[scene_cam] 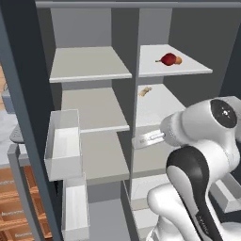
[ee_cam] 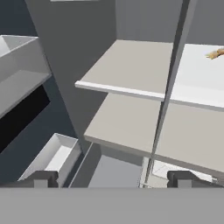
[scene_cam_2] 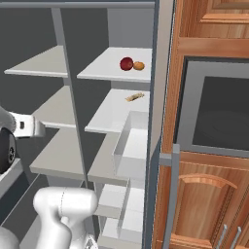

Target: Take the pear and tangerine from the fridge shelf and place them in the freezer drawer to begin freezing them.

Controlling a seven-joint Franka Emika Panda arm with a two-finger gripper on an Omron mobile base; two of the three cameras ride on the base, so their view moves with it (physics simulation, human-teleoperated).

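Two fruits, the glossy red pear (scene_cam: 168, 59) and the small orange tangerine (scene_cam: 178, 60), sit touching on the top right pale grey fridge shelf (scene_cam: 188, 68). The gripper (ee_cam: 113, 178) is spread wide and empty, facing lower shelves, so the reach seems barely begun; next it must rise to the pear.

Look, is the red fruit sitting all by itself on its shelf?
No, the pear sits right beside the tangerine on the same fridge shelf.

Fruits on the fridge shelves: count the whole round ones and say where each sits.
2. The pear and tangerine sit touching on the top right shelf, pear on the left. Others may be hidden.
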